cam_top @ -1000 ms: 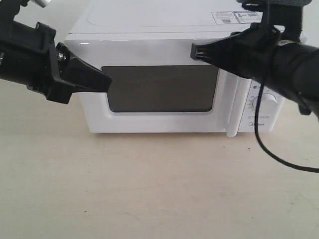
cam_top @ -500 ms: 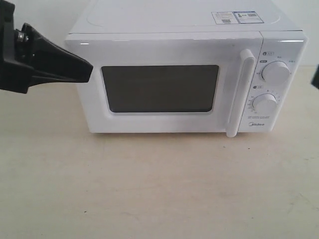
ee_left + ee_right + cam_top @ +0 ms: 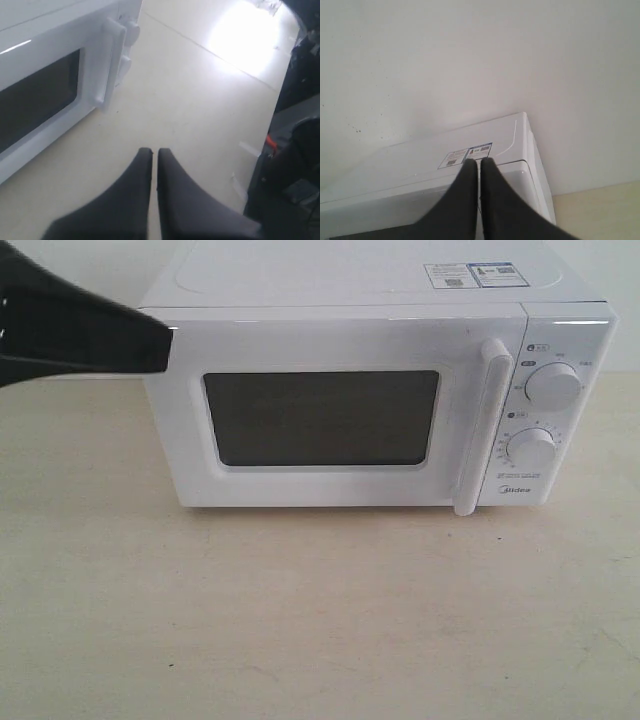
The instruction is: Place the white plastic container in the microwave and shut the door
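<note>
The white microwave stands at the back of the table with its door shut flat against the front; the dark window shows nothing inside. The white plastic container is out of view. My left gripper hangs at the microwave's upper left corner, shut and empty; in the left wrist view the left gripper hovers over bare table, with the microwave off to one side. My right gripper is shut and empty, drawn back from the microwave and pointing about level toward it, and outside the exterior view.
A vertical bar handle and two round knobs sit on the microwave's right side. Beige tabletop stretches in front. A white wall rises behind. Dark equipment stands beyond the table's edge in the left wrist view.
The right arm has drawn back from the door front and left the exterior view. The left gripper has pulled away to the upper left. The door stays shut.
</note>
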